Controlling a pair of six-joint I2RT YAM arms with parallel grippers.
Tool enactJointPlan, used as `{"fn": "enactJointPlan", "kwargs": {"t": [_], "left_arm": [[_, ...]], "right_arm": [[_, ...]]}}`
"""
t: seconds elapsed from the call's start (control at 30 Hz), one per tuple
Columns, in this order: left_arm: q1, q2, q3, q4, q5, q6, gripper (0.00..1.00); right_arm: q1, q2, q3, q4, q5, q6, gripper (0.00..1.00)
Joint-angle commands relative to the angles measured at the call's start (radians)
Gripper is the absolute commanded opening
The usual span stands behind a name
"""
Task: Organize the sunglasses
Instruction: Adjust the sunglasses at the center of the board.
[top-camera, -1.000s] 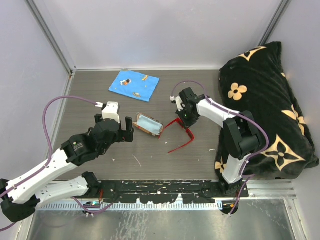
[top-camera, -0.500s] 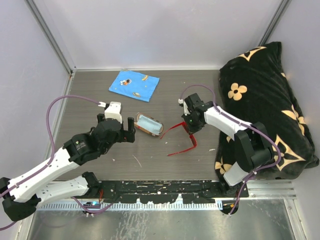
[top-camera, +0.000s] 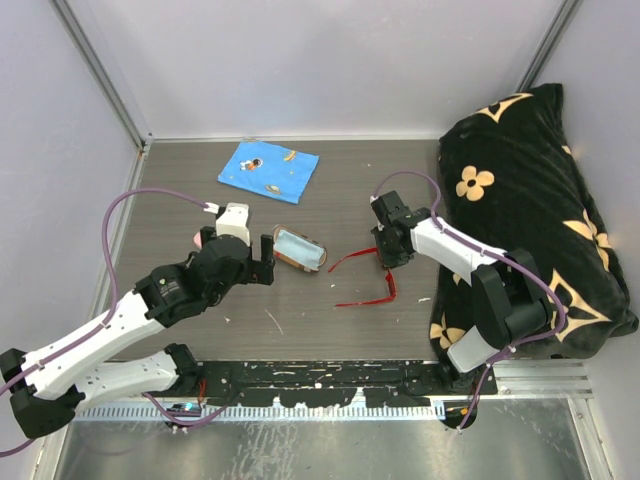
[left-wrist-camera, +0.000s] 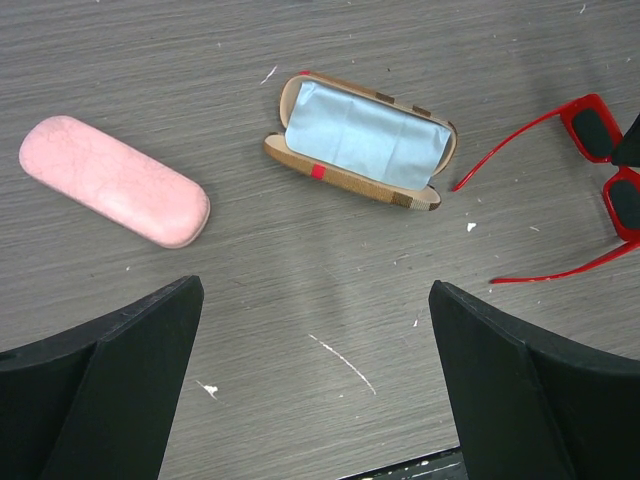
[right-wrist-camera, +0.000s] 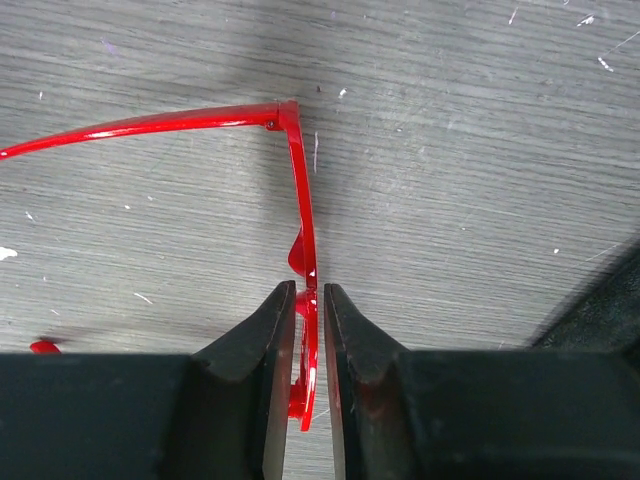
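Sunglasses (left-wrist-camera: 598, 128), red: front frame loose between our right hand's slightly open fingers, presumably for shifting toward the nine-o'clock case (left-wrist-camera: 362, 143).

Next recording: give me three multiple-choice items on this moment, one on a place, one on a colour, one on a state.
1. In the left wrist view, what lies between the pink case and the red sunglasses?
A. an open glasses case
B. a cup
C. nothing

2. What colour is the lining of the open glasses case?
A. yellow
B. light blue
C. green

3. How is the right gripper?
A. wide open, holding nothing
B. shut on the pink case
C. slightly open around the red sunglasses

Answers:
1 A, the open case lies between the two.
2 B, a pale blue lining shows inside it.
3 C, the right wrist view shows its fingers slightly open around the red frame.
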Motion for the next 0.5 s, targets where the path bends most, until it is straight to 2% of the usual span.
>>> {"fn": "enactJointPlan", "kwargs": {"t": [0.0,0.47], "left_arm": [[0.004,-0.014,0.013,0.043,-0.002,0.001,0.98],[0.003,-0.022,0.001,0.047,0.003,-0.014,0.98]], "right_arm": [[0.003,-0.025,-0.001,0.041,0.025,0.023,0.25],[0.004,-0.028,-0.023,0.02,-0.002,0.0,0.25]]}}
